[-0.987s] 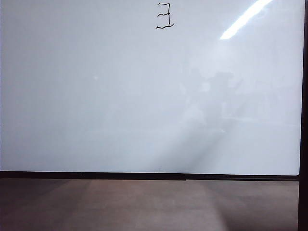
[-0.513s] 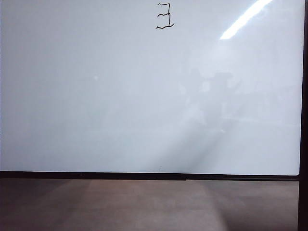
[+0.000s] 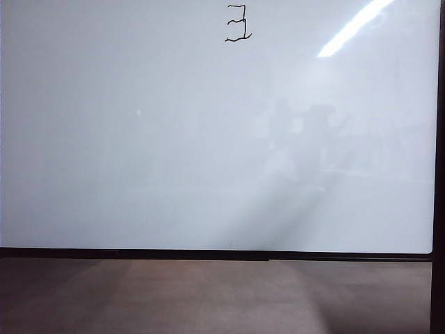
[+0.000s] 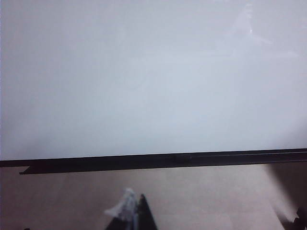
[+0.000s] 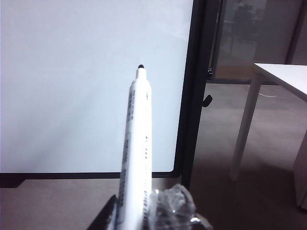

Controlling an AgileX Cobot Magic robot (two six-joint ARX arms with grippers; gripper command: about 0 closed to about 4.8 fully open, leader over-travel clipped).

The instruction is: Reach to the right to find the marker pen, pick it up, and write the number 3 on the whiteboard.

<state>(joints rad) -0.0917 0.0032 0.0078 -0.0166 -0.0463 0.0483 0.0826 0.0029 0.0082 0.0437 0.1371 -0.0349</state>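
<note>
The whiteboard (image 3: pixel 174 139) fills the exterior view, and a small black number 3 (image 3: pixel 238 24) is drawn near its top middle. Neither gripper shows in that view. In the right wrist view my right gripper (image 5: pixel 144 208) is shut on the marker pen (image 5: pixel 139 134). The pen's pale barrel sticks out ahead, and its dark tip (image 5: pixel 141 67) points at the whiteboard (image 5: pixel 72 96) without touching it. In the left wrist view my left gripper (image 4: pixel 135 197) has its fingertips pressed together with nothing between them, low in front of the whiteboard (image 4: pixel 144 72).
The board's black frame (image 3: pixel 208 255) runs along its lower edge above brownish floor (image 3: pixel 208 299). In the right wrist view the frame's upright side (image 5: pixel 192 96) stands beside the pen. Beyond it are a white table (image 5: pixel 283 72) with a pale leg (image 5: pixel 244 124), and a dark glass wall.
</note>
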